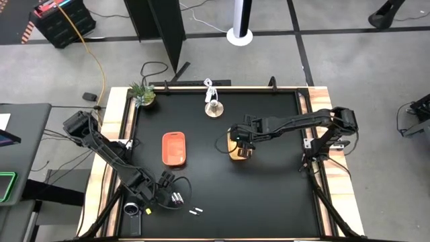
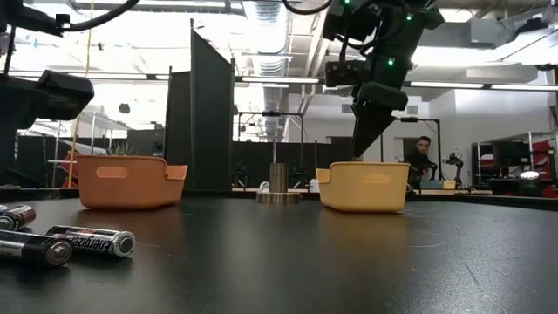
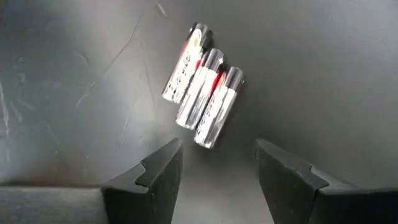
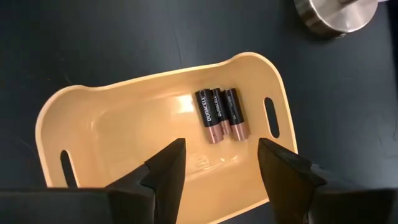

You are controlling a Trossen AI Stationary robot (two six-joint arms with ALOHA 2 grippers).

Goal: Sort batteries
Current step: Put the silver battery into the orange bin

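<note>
Nearest the low camera, dark batteries (image 2: 91,241) lie on the black table (image 2: 288,262) at the lower left of the frame. Farther back stand an orange tray (image 2: 122,181) at left and a yellow tray (image 2: 364,187) right of centre, with a small metal cylinder (image 2: 278,179) between them. The right gripper (image 2: 364,131) hangs just above the yellow tray; a person shows in the room behind.

From the high camera, the left gripper (image 1: 166,190) sits at the lower left of the table over silver batteries (image 1: 177,198), and two whitish cells (image 1: 195,212) lie just to its right. The right gripper (image 1: 240,139) is at centre, over the yellow tray (image 1: 240,153).

Left wrist: the jaws stand wide apart and empty, with three silver batteries (image 3: 202,94) side by side, touching, just beyond the fingers (image 3: 155,171).

Right wrist: the jaws are spread wide, holding nothing; three black-and-copper batteries (image 4: 219,114) lie together inside the yellow tray (image 4: 93,124).
</note>
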